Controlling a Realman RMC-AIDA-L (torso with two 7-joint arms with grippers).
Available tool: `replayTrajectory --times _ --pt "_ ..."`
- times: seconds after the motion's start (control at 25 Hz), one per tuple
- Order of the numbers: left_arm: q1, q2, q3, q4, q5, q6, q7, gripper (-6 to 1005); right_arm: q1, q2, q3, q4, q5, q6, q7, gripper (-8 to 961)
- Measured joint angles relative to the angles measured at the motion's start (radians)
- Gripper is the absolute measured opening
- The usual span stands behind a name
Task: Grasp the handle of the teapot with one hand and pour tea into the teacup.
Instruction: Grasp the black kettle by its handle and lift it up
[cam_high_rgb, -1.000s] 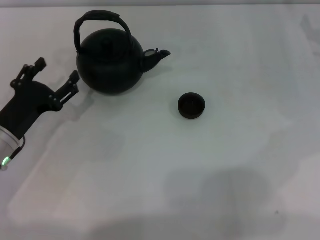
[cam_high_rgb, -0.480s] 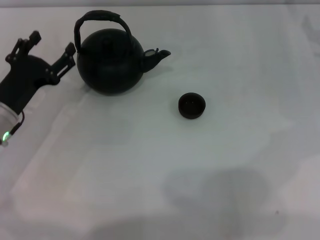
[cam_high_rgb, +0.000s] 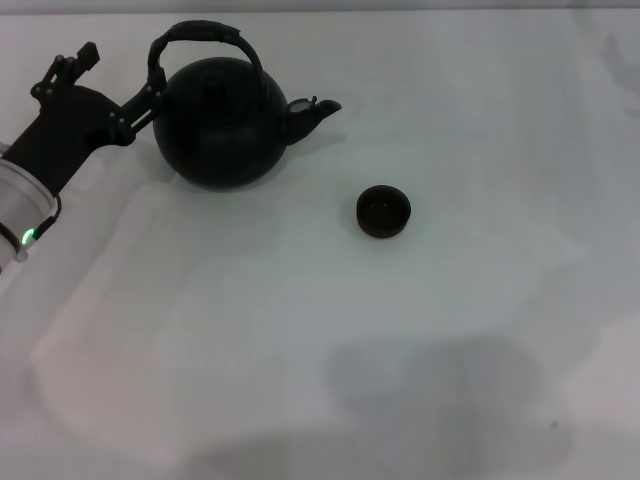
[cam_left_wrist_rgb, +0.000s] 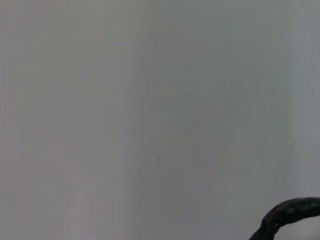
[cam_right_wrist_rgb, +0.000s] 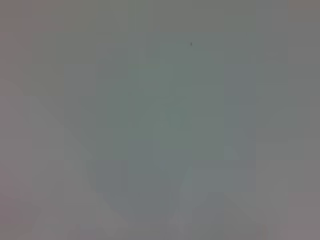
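The round matte black teapot (cam_high_rgb: 220, 122) stands upright at the back left of the white table, its short spout (cam_high_rgb: 318, 110) pointing right. Its arched black handle (cam_high_rgb: 200, 35) rises over the lid; a piece of the hoop shows in the left wrist view (cam_left_wrist_rgb: 290, 214). The tiny dark teacup (cam_high_rgb: 383, 212) sits to the right of the pot and nearer to me. My left gripper (cam_high_rgb: 118, 72) is open and empty, just left of the pot at handle height, one finger (cam_high_rgb: 143, 100) close to the pot's left side. My right gripper is out of view.
The white table (cam_high_rgb: 330, 330) spreads in front of the pot and cup, with soft shadows near its front edge. The right wrist view shows only a blank grey surface.
My left gripper has moved away from me and to the right, from beside the pot's lower left up to the level of the handle's left end. Pot and cup have not moved.
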Motion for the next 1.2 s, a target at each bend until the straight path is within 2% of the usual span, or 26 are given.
replayTrajectory --times 0.36,0.92,1.2 --pt "-0.023 0.016 0.002 0.013 0.0 -0.075 0.003 816 0.012 0.0 0.0 0.005 0.0 0.001 0.0 863" --pt "-0.045 0.019 0.006 0.018 0.0 -0.124 0.004 780 0.016 -0.001 0.002 0.005 0.001 -0.004 0.0 862" --pt "-0.068 0.017 0.004 0.027 0.0 -0.177 0.006 501 0.013 -0.003 0.002 0.005 0.001 -0.004 0.0 862"
